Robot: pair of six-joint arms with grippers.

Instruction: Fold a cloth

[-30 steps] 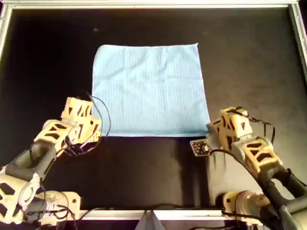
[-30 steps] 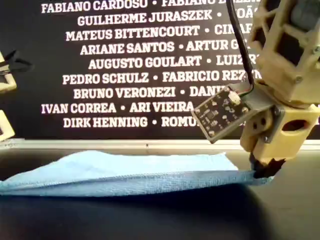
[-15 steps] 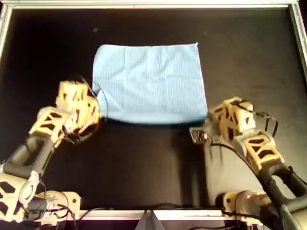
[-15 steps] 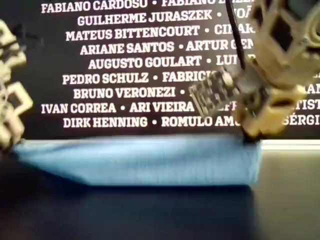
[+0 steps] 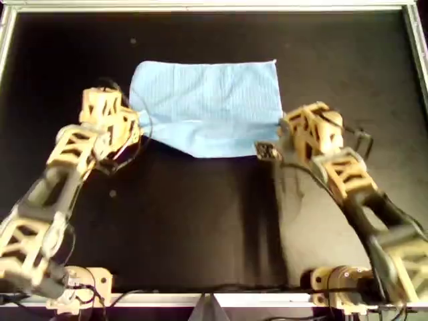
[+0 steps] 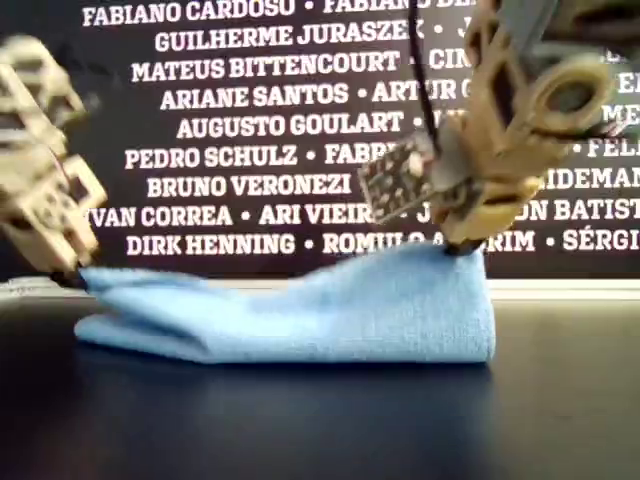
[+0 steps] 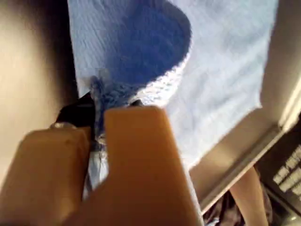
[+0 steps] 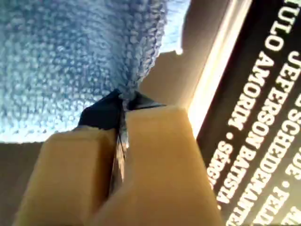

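Broadly, the black worktop [image 5: 200, 227] fills the overhead view inside a pale metal frame, and the cloth [image 5: 210, 100] lies in the upper middle of that frame, its far edge flat and its near edge lifted. In the overhead view the left arm reaches in from the lower left and the right arm from the lower right. The left end effector [image 5: 134, 124] has its jaws pressed together on the cloth's near corner at the overhead view's left, and the left wrist view shows blue fabric bunched between them. The right end effector [image 5: 279, 130] is likewise pinching the opposite near corner, with the weave gathered at its tips in the right wrist view. In the exterior view the raised edge sags between the two grips and sits higher at that view's right. To fold well, I judge both corners should travel level and at an even pace toward the far edge, kept taut enough to lift the sag, then be laid down so the near corners meet the far ones. Open worktop lies beyond the far edge before the frame's top rail, and wide bare margins flank the cloth on both sides.
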